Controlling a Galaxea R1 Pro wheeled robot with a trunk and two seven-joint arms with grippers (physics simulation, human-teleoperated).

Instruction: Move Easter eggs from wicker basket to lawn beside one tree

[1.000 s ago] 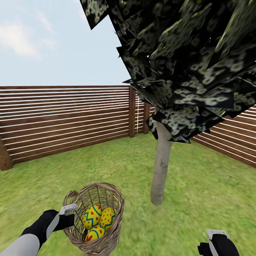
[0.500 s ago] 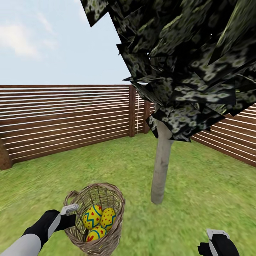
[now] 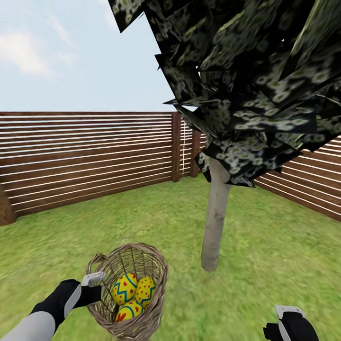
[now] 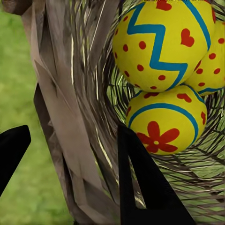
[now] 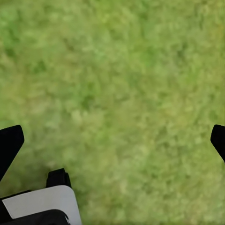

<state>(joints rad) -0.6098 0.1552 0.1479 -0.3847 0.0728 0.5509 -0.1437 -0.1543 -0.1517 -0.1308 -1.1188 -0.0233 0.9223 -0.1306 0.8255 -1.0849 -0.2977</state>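
Observation:
Three yellow Easter eggs (image 3: 124, 288) (image 3: 145, 290) (image 3: 129, 311) lie in the brown wicker basket (image 3: 154, 272) at the lower left of the head view. My left gripper (image 3: 94, 284) is shut on the basket's near wall. In the left wrist view its two dark fingers straddle the wicker wall (image 4: 70, 117), with the left gripper (image 4: 72, 131) astride it and the eggs (image 4: 159, 42) (image 4: 164, 122) just inside. The tree (image 3: 215, 222), a pale trunk, stands on the lawn (image 3: 265, 246) a short way right of the basket. My right gripper (image 3: 286, 317) hangs open over bare grass (image 5: 112, 93).
A brown slat fence (image 3: 85, 156) runs along the back and right of the garden. The tree's dark mottled crown (image 3: 246, 85) overhangs the upper right. Open grass lies around the trunk and between it and the basket.
The whole head view has shifted slightly, so the camera moved. The basket stays in my left gripper and the eggs have kept their places inside it.

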